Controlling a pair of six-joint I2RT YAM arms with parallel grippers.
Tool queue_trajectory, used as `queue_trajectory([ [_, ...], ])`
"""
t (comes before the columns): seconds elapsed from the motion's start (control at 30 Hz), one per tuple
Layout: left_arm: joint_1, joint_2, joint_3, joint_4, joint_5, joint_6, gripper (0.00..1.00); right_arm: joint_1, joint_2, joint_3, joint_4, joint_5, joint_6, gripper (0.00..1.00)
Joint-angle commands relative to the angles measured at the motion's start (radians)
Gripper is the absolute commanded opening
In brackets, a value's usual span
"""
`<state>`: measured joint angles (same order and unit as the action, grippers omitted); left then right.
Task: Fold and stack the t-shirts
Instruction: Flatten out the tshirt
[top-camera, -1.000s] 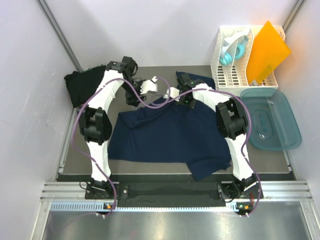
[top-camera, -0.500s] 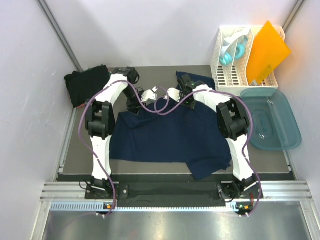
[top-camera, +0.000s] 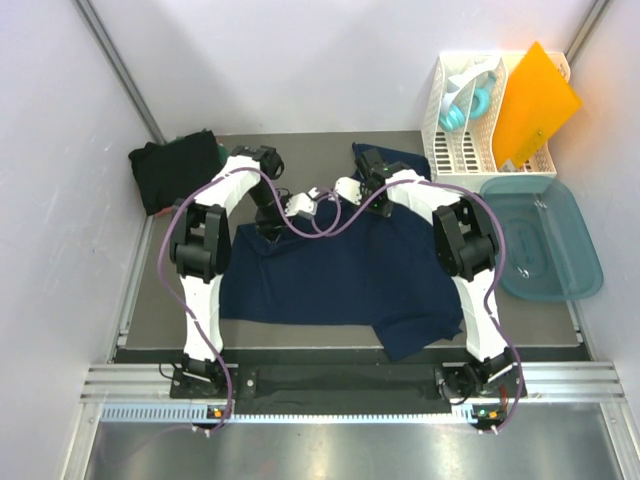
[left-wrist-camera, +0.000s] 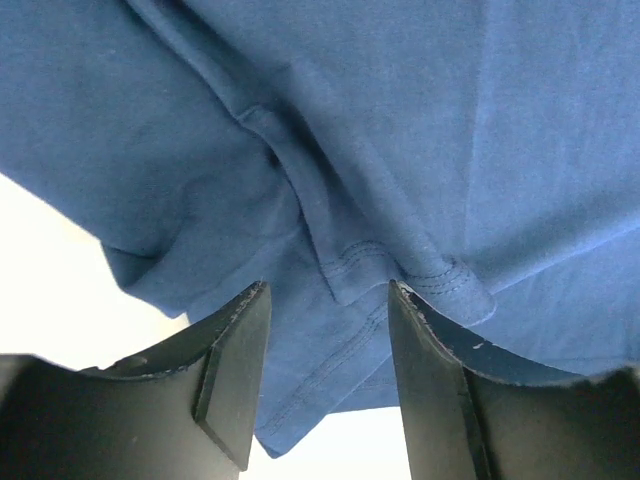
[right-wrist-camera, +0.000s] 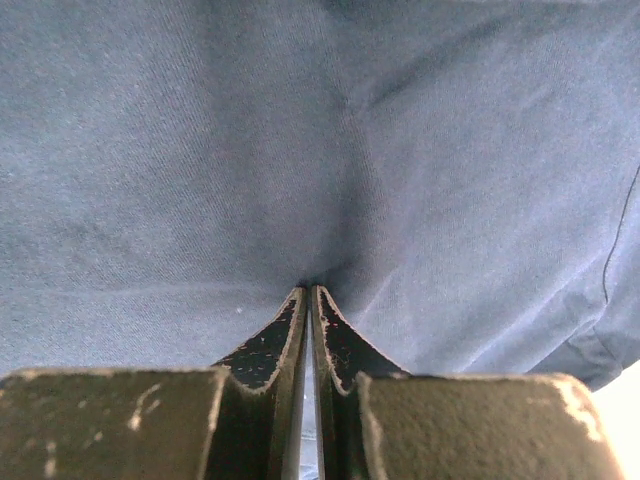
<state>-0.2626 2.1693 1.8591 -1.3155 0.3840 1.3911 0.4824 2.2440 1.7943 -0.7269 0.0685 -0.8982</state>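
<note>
Top view: bright, even, diffuse overhead light, with only soft shadows beside the arms on the navy t-shirt (top-camera: 340, 270). Black t-shirt (top-camera: 165, 172) crushed to a near-featureless dark patch. Dull sheen on the brushed metal strip (top-camera: 300, 455). Left wrist: stitching sharp, left gripper (left-wrist-camera: 328, 295) underexposed and almost black, background blown to white at lower left. Right wrist: cloth soft and hazy, right gripper (right-wrist-camera: 308, 292) speckled, lower-right corner overexposed.

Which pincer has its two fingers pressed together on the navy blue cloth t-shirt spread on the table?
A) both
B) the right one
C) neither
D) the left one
B: the right pincer pinches a fold of the navy blue cloth t-shirt, while the left pincer is open over a hem.
</note>
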Motion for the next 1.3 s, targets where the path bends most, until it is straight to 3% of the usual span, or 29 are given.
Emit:
queue_trajectory([
  [0.0, -0.006, 0.040, -0.003, -0.191, 0.000, 0.019, 0.56, -0.007, -0.006, 0.036, 0.000, 0.014, 0.008, 0.05],
  [0.3, -0.029, 0.032, -0.087, -0.191, -0.028, 0.042, 0.57, -0.007, -0.014, 0.033, -0.014, 0.016, 0.018, 0.04],
  [0.47, -0.026, 0.109, -0.037, -0.191, -0.057, -0.017, 0.53, -0.007, -0.004, 0.057, -0.029, 0.013, 0.025, 0.04],
  [0.73, -0.027, 0.081, -0.017, -0.191, -0.037, -0.021, 0.47, -0.007, -0.009, 0.043, -0.029, 0.016, 0.022, 0.02],
  [0.87, -0.026, 0.063, 0.000, -0.191, -0.036, -0.030, 0.34, -0.007, -0.007, 0.042, -0.017, 0.013, 0.022, 0.01],
  [0.93, -0.027, 0.049, 0.003, -0.192, -0.037, -0.033, 0.23, -0.007, -0.003, 0.045, -0.014, 0.016, 0.021, 0.01],
  [1.0, -0.029, 0.044, 0.006, -0.191, -0.042, -0.038, 0.00, -0.007, 0.000, 0.045, -0.011, 0.014, 0.022, 0.01],
  [1.27, -0.029, 0.032, 0.035, -0.192, -0.062, -0.067, 0.00, -0.007, 0.006, 0.051, -0.006, 0.014, 0.018, 0.01],
])
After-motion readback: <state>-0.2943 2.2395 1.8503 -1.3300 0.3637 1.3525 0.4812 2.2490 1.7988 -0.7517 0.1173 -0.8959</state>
